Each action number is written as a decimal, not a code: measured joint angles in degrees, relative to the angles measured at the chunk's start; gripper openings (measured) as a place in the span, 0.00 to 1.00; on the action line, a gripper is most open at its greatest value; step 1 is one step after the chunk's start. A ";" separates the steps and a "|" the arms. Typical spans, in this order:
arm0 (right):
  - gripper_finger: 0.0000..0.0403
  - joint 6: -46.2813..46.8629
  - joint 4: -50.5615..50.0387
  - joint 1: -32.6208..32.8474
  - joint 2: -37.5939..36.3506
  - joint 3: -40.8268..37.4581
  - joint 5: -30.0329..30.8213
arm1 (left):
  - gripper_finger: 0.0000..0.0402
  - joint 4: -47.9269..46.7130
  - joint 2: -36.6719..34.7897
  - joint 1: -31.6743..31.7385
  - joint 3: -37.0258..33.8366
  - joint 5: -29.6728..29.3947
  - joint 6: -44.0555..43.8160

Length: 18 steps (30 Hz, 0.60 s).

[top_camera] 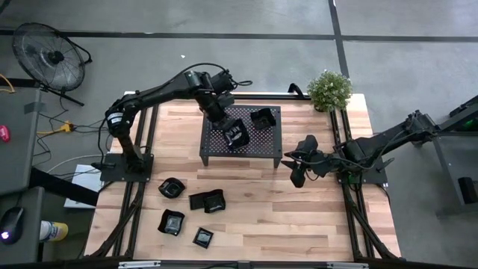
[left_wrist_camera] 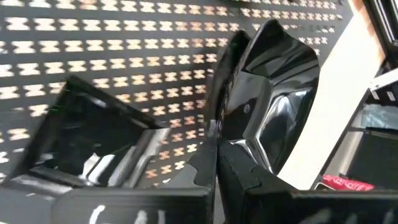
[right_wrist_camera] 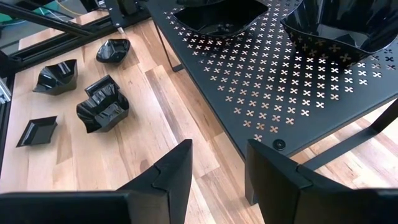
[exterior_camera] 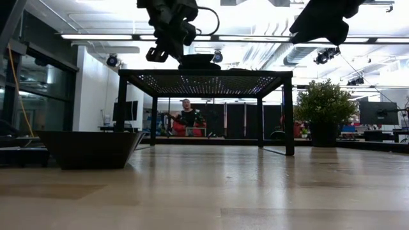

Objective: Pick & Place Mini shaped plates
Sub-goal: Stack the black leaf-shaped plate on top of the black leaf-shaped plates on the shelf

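Mini shaped plates, small glossy black dishes, lie in two groups in the high view: on the black perforated metal rack [top_camera: 240,137] at upper centre and on the light wooden surface [top_camera: 299,217] at lower left. One glossy black plate with curled edges [top_camera: 236,135] sits at the middle of the rack, and the left gripper [top_camera: 231,133] is right on it; in the left wrist view the fingers [left_wrist_camera: 205,168] are pressed together on the rim of this plate [left_wrist_camera: 273,93], which rises tilted just past their tips, so they pinch its edge. A second black plate [top_camera: 262,117] rests on the rack's upper right part, apart from the held one, which makes two on the rack. On the wood below the rack lie five more: a rounded one [top_camera: 172,188] at left, two touching one another [top_camera: 208,201] at centre, a squarish one [top_camera: 172,222] lower left and a small square one [top_camera: 203,237] lowest of all. The right gripper [top_camera: 299,176] hangs over bare wood just right of the rack's lower right corner, touching no plate; in the right wrist view its fingers [right_wrist_camera: 168,174] stand spread with nothing between them. A small green potted plant [top_camera: 329,90] stands at the surface's upper right corner. In the low view one dark plate [exterior_camera: 89,149] sits at the left of the frame and a person [exterior_camera: 187,117] shows far behind the rack.
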 joint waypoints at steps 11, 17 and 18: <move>0.35 0.19 0.02 0.00 0.00 0.00 0.16 | 0.00 0.60 2.07 -1.12 -0.13 -0.72 -0.09; 0.35 0.20 0.02 0.00 0.00 0.00 0.14 | 0.00 1.24 1.86 -1.01 -0.07 -1.78 -0.06; 0.35 0.21 0.02 0.00 0.00 0.00 0.14 | 0.00 0.95 1.86 -1.01 -0.07 -1.76 -0.01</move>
